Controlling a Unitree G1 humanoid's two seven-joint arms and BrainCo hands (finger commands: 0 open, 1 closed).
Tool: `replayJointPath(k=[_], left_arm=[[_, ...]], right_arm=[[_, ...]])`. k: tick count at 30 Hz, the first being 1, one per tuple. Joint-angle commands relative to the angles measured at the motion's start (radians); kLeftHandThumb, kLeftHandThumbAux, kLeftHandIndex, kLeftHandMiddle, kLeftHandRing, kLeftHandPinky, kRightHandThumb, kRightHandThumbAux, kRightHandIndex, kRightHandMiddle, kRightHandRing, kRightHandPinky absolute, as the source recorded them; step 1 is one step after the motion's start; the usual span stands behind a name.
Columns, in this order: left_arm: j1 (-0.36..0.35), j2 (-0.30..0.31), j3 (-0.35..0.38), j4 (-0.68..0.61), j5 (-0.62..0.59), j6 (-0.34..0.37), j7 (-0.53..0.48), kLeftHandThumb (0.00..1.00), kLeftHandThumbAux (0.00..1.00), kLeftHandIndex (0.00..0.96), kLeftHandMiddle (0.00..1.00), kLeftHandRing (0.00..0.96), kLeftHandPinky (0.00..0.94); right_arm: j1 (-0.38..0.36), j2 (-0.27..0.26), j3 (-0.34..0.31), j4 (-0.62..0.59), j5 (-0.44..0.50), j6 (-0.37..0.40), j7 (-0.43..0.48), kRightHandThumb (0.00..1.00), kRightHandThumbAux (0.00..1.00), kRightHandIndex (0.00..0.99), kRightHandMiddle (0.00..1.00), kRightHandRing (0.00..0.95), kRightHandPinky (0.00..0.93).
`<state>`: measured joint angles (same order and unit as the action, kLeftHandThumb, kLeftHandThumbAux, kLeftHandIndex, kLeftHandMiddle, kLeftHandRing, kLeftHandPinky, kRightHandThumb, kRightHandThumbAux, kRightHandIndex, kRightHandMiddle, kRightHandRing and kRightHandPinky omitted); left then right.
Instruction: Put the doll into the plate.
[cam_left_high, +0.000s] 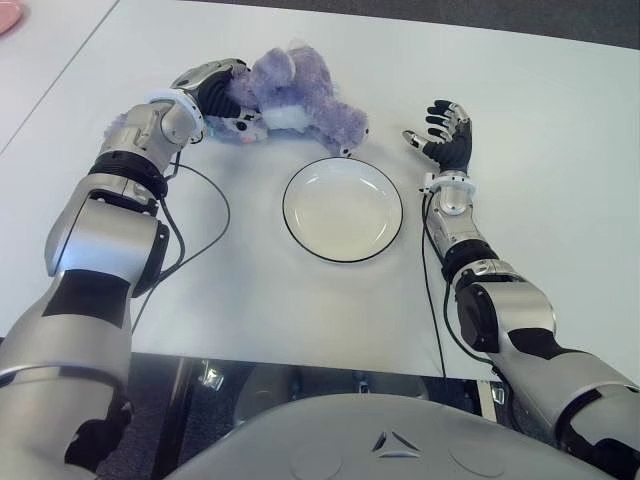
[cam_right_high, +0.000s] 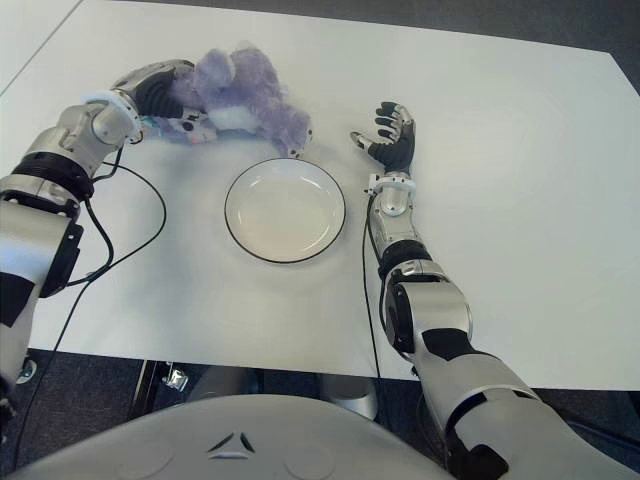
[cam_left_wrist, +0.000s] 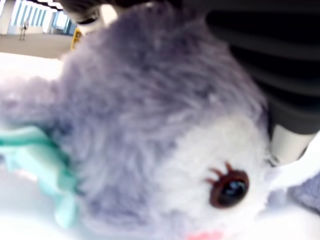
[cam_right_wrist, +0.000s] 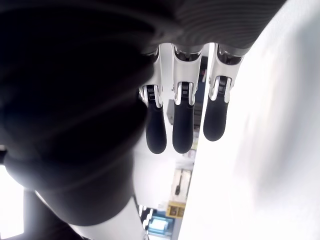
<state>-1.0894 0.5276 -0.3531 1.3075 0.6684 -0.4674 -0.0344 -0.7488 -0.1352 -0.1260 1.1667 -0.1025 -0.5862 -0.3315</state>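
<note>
Nearest, the empty plate (cam_left_high: 343, 209) waits on the bench (cam_left_high: 520, 200); beyond its far rim lies the doll (cam_left_high: 300, 100), left hand (cam_left_high: 212, 88) closed around its head for lifting; right hand (cam_left_high: 445, 135) spread, idle beside the plate.

A purple plush doll (cam_left_high: 300, 100) lies on the white counter (cam_left_high: 540, 180), just beyond the far rim of a white plate (cam_left_high: 343, 209) with a dark edge. The left robot hand (cam_left_high: 215, 90) is closed around the doll's head end, on the doll's left side. The right robot hand (cam_left_high: 445, 135) shows to the right of the plate, near it, fingers spread and empty. A black cable (cam_left_high: 205, 215) loops on the counter left of the plate.
</note>
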Motion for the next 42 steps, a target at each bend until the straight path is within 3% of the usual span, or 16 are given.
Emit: replayJointPath(k=[1, 7, 14, 23, 33, 36, 39, 40, 42], left_arm=[[0.118, -0.092, -0.075, 0.066, 0.034, 0.080, -0.180, 0.200, 0.539, 0.135, 0.000, 0.000, 0.034], [0.104, -0.112, -0.136, 0.070, 0.077, 0.118, -0.233, 0.260, 0.485, 0.131, 0.000, 0.000, 0.003], [0.083, -0.144, -0.182, 0.069, 0.091, 0.136, -0.249, 0.232, 0.442, 0.127, 0.000, 0.000, 0.000], [0.135, -0.191, -0.190, 0.075, 0.062, 0.156, -0.212, 0.207, 0.416, 0.104, 0.000, 0.000, 0.000], [0.182, -0.196, -0.152, 0.077, 0.025, 0.161, -0.160, 0.200, 0.393, 0.133, 0.005, 0.000, 0.000], [0.184, -0.198, -0.145, 0.076, 0.021, 0.163, -0.132, 0.293, 0.432, 0.343, 0.271, 0.272, 0.281], [0.193, -0.191, -0.168, 0.077, 0.048, 0.161, -0.058, 0.344, 0.450, 0.460, 0.415, 0.406, 0.387], [0.197, -0.187, -0.179, 0.078, 0.061, 0.161, -0.022, 0.378, 0.467, 0.540, 0.523, 0.507, 0.475], [0.205, -0.181, -0.197, 0.079, 0.081, 0.165, 0.037, 0.422, 0.493, 0.628, 0.643, 0.623, 0.589]], right_arm=[[0.355, 0.090, 0.006, 0.174, -0.013, 0.041, -0.003, 0.123, 0.998, 0.266, 0.319, 0.304, 0.303], [0.356, 0.090, 0.002, 0.173, -0.011, 0.038, 0.002, 0.093, 0.998, 0.267, 0.320, 0.307, 0.318], [0.359, 0.091, -0.002, 0.172, -0.010, 0.032, -0.002, 0.120, 0.998, 0.269, 0.321, 0.308, 0.314], [0.367, 0.090, 0.001, 0.170, -0.015, 0.021, -0.008, 0.163, 0.998, 0.271, 0.321, 0.307, 0.305], [0.374, 0.090, 0.000, 0.167, -0.014, 0.011, -0.014, 0.158, 0.998, 0.269, 0.323, 0.312, 0.318], [0.376, 0.091, -0.002, 0.166, -0.012, 0.005, -0.016, 0.158, 0.998, 0.268, 0.325, 0.314, 0.315], [0.377, 0.091, 0.000, 0.166, -0.015, 0.003, -0.023, 0.157, 0.998, 0.269, 0.327, 0.316, 0.316], [0.376, 0.091, 0.000, 0.166, -0.016, 0.003, -0.025, 0.147, 0.998, 0.271, 0.329, 0.320, 0.326], [0.378, 0.090, 0.002, 0.165, -0.017, 0.002, -0.028, 0.135, 0.998, 0.273, 0.333, 0.326, 0.337]])
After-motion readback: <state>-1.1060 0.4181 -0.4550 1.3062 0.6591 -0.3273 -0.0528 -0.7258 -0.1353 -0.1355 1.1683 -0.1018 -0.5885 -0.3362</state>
